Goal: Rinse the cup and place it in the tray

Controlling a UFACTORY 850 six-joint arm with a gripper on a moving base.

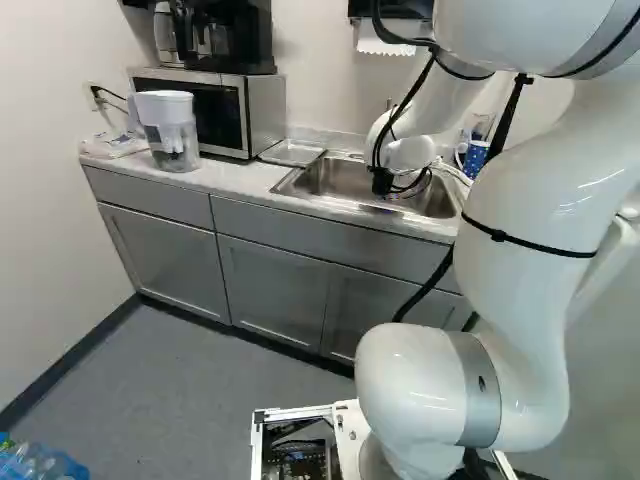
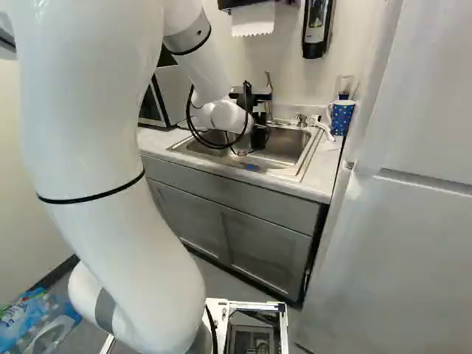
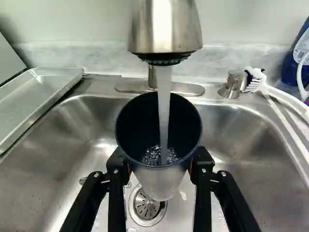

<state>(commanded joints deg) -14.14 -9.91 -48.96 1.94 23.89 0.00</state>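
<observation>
Pinching the cup [image 3: 181, 140] between two fingers, one against each side, with the hand [image 2: 258, 137] reaching out over the sink [image 3: 244, 130]. Holding it below the faucet [image 3: 165, 29], mouth up, dark within and paler outside. Catching a stream of water [image 3: 164, 101] through the opening, with bubbles gathered at the bottom. Showing past the cup, down in the basin: a round drain [image 3: 145, 208].

Lying just beside the basin, on the microwave side: a shallow metal tray [image 3: 36, 96]. Set behind the basin, near the faucet: a short metal pump [image 3: 232, 84], with a white-handled brush [image 3: 285, 99] next to it. Standing farther along, in the right base view: a blue spotted mug [image 2: 341, 116].

Resting on the tabletop [image 1: 235, 180] in the left base view: a microwave [image 1: 262, 115] with a coffee maker [image 1: 240, 35] on top, and a clear pitcher [image 1: 170, 130] in front. Mounted on the wall in the right base view: paper towels [image 2: 253, 20] and a black dispenser [image 2: 316, 29]. Running below the tabletop: grey cabinets [image 1: 270, 290]. Rising at the right of the right base view: tall pale doors [image 2: 413, 221].
</observation>
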